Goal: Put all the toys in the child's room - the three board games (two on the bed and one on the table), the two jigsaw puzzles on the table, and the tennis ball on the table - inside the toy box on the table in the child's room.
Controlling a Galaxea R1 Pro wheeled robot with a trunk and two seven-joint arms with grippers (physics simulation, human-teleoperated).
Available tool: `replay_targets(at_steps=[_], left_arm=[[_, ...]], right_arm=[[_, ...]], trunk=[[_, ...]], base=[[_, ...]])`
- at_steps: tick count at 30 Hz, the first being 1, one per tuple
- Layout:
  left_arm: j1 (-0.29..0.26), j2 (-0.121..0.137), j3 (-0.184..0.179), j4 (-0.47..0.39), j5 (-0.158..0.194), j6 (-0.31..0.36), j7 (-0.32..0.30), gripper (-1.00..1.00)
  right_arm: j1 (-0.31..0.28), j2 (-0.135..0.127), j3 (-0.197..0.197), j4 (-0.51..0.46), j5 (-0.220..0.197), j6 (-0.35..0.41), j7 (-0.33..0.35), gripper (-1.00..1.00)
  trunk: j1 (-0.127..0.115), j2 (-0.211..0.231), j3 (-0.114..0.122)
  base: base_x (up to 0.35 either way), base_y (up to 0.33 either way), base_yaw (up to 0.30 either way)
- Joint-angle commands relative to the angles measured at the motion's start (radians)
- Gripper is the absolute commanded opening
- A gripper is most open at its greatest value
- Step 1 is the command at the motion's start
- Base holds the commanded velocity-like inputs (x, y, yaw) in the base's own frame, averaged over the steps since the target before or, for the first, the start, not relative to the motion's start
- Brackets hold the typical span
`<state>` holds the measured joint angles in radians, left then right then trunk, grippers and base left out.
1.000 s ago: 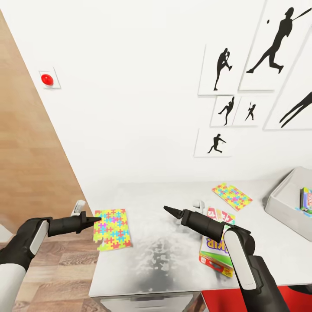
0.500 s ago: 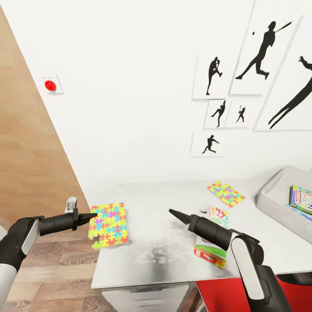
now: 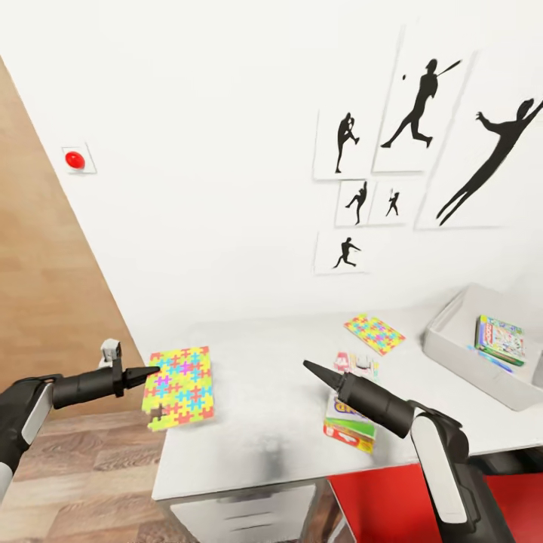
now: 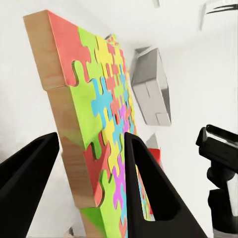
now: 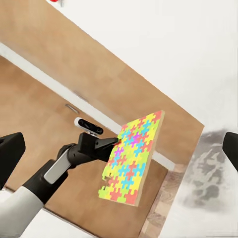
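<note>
The table (image 3: pixel 271 422), pale-topped with white drawers below, fills the lower middle of the head view, and over the last second the whole picture has slid, so the camera has swung and backed off a little: the toy box (image 3: pixel 452 354) at the table's far right end now shows more of its inside, where 1 green-edged board game (image 3: pixel 499 339) lies, seemingly over a thin blue item. On the white wall above hang the black silhouette sports pictures (image 3: pixel 418 105), with a red button (image 3: pixel 74 159) at the left. The thick red-yellow-green board game (image 3: pixel 348 424) sits on the table under the right arm, and its far end shows behind the arm. The held jigsaw puzzle (image 3: pixel 179 387) is gripped at its edge by the left gripper (image 3: pixel 148 371); compared with 1 second ago it looks lifted clear of the table's left end, and the right wrist view shows it hanging in the air over the wood floor, tilted. The left wrist view shows the fingers closed on its wooden edge. The second jigsaw puzzle (image 3: pixel 374 333) lies flat near the wall, between the thick game and the toy box. The right gripper (image 3: pixel 309 367) hovers empty above the table, its fingers well apart in its wrist view. My judgement: 1 puzzle is picked and needs carrying across to the tray.
</note>
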<state>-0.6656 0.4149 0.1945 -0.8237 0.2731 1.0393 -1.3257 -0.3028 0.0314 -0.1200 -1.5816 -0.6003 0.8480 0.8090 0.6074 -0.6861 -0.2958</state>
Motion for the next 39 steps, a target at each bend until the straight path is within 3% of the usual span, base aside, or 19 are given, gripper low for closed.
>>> replay_targets(at_steps=[1, 6, 10, 15, 23, 30, 39], left_arm=[[0.0, 0.003, 0.0, 0.0, 0.0, 0.007, -0.01, -1.0], [0.0, 0.013, -0.002, 0.0, -0.001, 0.007, -0.042, -1.0], [-0.001, 0.014, -0.003, 0.0, -0.002, 0.007, -0.046, -1.0], [0.0, 0.015, -0.003, 0.0, -0.003, 0.007, -0.047, -1.0], [0.0, 0.015, -0.003, 0.0, -0.002, 0.007, -0.049, -1.0], [0.0, 0.015, -0.003, 0.0, -0.003, 0.007, -0.05, -1.0], [0.0, 0.015, -0.003, 0.0, -0.003, 0.007, -0.05, -1.0]], right_arm=[[0.0, 0.001, -0.002, 0.0, 0.001, 0.004, 0.014, 1.0], [0.016, -0.004, -0.009, 0.0, 0.002, -0.001, 0.071, 1.0], [0.018, -0.037, -0.01, 0.0, 0.002, -0.002, 0.088, 1.0], [0.019, -0.05, -0.011, 0.0, 0.002, -0.033, 0.127, 1.0], [0.019, -0.053, -0.019, 0.0, 0.002, -0.069, 0.157, 1.0], [0.02, -0.053, -0.068, 0.0, 0.002, -0.067, 0.16, 1.0], [0.021, -0.053, -0.074, 0.0, 0.002, -0.067, 0.16, 1.0]], trunk=[[-0.004, 0.006, 0.003], [-0.023, 0.041, 0.025], [-0.039, 0.069, 0.042], [-0.058, 0.104, 0.064], [-0.088, 0.16, 0.099], [-0.115, 0.209, 0.129], [-0.15, 0.272, 0.168]], base=[[-0.27, 0.0, -0.201], [-0.144, 0.0, -0.205], [-0.023, 0.0, -0.207], [-0.004, 0.0, -0.207], [-0.144, 0.0, -0.209], [-0.095, 0.0, -0.212], [-0.004, 0.0, -0.217]])
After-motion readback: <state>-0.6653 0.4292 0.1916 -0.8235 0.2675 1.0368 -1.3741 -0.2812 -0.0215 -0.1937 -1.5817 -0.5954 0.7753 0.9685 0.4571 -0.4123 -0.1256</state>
